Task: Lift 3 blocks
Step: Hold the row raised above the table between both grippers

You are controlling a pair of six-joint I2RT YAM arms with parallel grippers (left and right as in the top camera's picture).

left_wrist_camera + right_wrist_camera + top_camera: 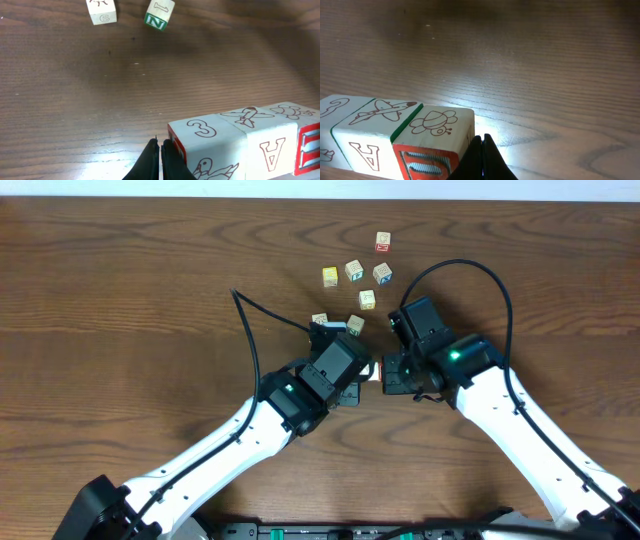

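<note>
Your left jaws and right jaws are each pinched fully closed, gripping nothing; their tips butt against opposite ends of the row of three blocks (250, 135) above mid-worktop (100, 100). You're past the squeeze, holding the row up off the table. Next, I'd hold both arms up together, keeping the pressure even.

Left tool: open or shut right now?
Shut. Left wrist view: the left tool has its fingers pressed together, no gap, tips beside the block row, not around a block.
</note>
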